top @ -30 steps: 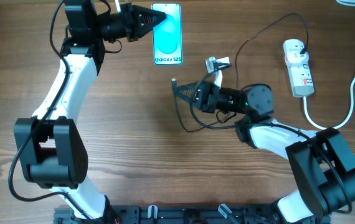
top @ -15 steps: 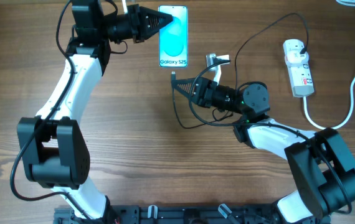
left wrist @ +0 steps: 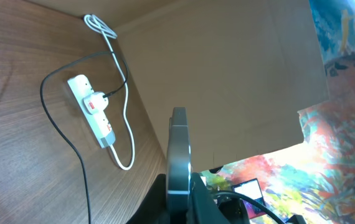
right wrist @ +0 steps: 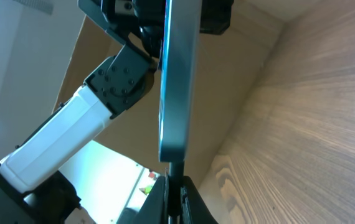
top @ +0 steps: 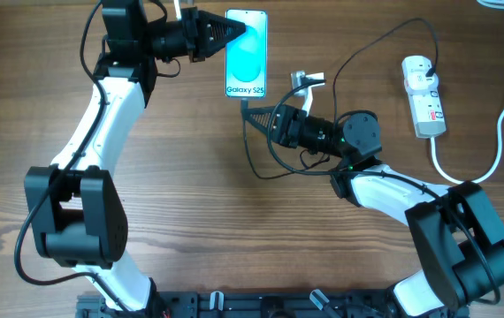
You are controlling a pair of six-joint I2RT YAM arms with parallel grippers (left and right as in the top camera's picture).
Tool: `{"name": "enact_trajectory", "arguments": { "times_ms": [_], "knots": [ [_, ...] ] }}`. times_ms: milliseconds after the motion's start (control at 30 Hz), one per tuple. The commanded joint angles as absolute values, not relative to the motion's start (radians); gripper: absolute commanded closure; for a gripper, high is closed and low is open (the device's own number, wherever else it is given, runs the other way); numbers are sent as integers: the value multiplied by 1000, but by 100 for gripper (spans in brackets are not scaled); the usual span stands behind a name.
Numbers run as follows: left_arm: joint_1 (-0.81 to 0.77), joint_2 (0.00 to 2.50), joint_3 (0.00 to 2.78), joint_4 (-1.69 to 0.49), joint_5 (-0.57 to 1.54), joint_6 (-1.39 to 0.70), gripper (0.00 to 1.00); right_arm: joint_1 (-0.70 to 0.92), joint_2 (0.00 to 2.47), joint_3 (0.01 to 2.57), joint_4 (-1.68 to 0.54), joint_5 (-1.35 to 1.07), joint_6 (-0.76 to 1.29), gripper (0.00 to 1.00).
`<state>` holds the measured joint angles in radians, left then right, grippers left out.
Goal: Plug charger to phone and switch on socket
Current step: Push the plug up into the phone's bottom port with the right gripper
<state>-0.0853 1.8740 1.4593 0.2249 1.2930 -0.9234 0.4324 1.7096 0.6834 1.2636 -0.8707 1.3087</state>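
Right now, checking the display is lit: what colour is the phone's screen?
Cyan-teal; the phone shows best overhead.

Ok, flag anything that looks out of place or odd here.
Nothing spilled or damaged. Only oddity: the charger has slack lying in a loose loop beside the right gripper, and it might snag. The phone is held by the left gripper, as expected.
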Motion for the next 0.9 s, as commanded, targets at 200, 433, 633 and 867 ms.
{"name": "enact_trajectory", "arguments": {
  "times_ms": [200,433,633,867],
  "knots": [
    [-88,1864,1470,233,1312,-928,96,432,1713,706,1270,-932,1327,96],
    [-88,1864,1470,233,1312,-928,96,405,1713,706,1271,-921,1336,96],
    [-88,1864,1470,233,1312,-925,96,406,1713,706,1271,-963,1347,96],
    [-88,1864,1470,233,1312,-925,96,406,1713,706,1319,-966,1372,96]
  ]
}}
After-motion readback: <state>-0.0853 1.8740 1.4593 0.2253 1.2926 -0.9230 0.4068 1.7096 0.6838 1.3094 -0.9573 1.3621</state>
